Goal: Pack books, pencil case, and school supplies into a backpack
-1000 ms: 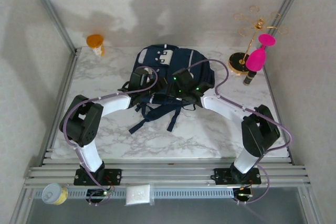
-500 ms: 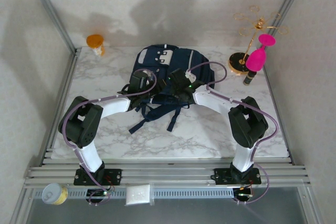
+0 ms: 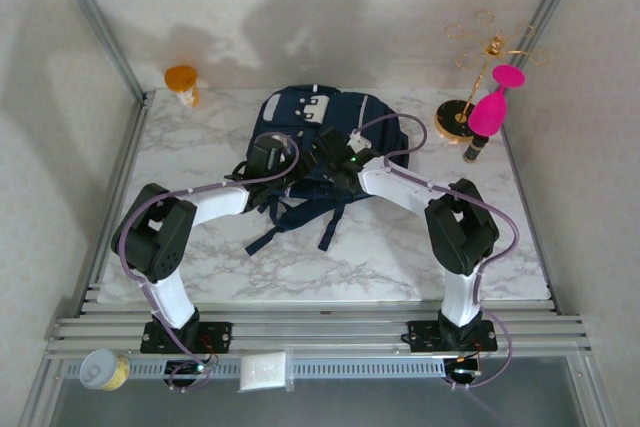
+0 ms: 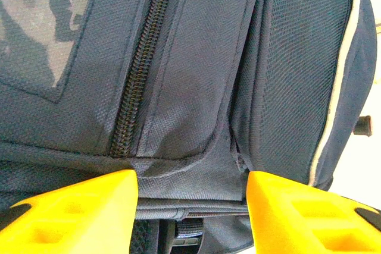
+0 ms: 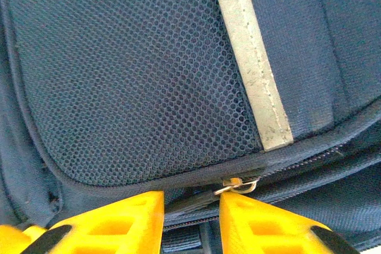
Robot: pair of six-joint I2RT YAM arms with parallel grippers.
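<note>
The navy backpack (image 3: 335,127) lies at the back centre of the table, straps (image 3: 300,219) trailing toward me. My left gripper (image 3: 268,161) is at its near-left edge. In the left wrist view the left gripper (image 4: 191,179) has a fold of backpack (image 4: 190,87) fabric filling the gap between its yellow fingers (image 4: 77,206), beside a closed zipper (image 4: 140,69). My right gripper (image 3: 335,161) is at the near middle. In the right wrist view the right gripper (image 5: 191,197) stands partly open, a dark zipper tab between its fingers and the metal pull ring (image 5: 238,184) at the right fingertip. Books, pencil case and school supplies are out of view.
An orange-lidded jar (image 3: 182,82) stands at the back left. A gold stand (image 3: 462,112) with pink cups (image 3: 490,112) and a small dark bottle (image 3: 472,150) occupy the back right. A tin (image 3: 103,369) and a white packet (image 3: 263,371) sit on the front rail.
The right arm has swung left along the backpack's near edge, and its jaws have narrowed around the zipper tab. The left gripper has stayed put.
</note>
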